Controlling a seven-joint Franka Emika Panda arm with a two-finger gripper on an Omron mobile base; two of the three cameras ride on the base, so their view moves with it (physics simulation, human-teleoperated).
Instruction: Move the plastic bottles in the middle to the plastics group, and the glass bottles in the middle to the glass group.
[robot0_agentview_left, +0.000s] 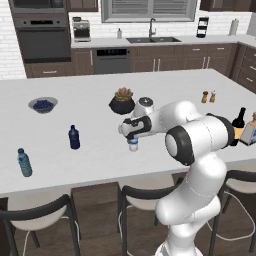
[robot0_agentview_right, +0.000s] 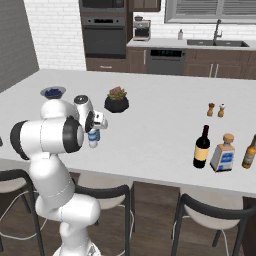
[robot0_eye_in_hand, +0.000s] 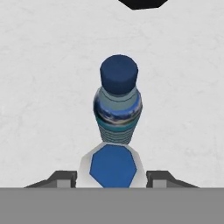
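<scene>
Your claw (robot0_eye_in_hand: 113, 177) hangs over the middle of the counter (robot0_agentview_left: 90, 160) with its two tips on either side of a small white-rimmed bottle (robot0_eye_in_hand: 113, 162) with a blue top. The tips sit right against its sides, but you cannot tell whether they are pinching it yet. Just beyond it stands the teal bottle (robot0_eye_in_hand: 118, 105) with a blue cap. The bluish water bottle (robot0_agentview_left: 24, 162) stands far to the left near the counter's front edge, and the tall wine bottle (robot0_agentview_right: 202, 146) stands well off to the right.
</scene>
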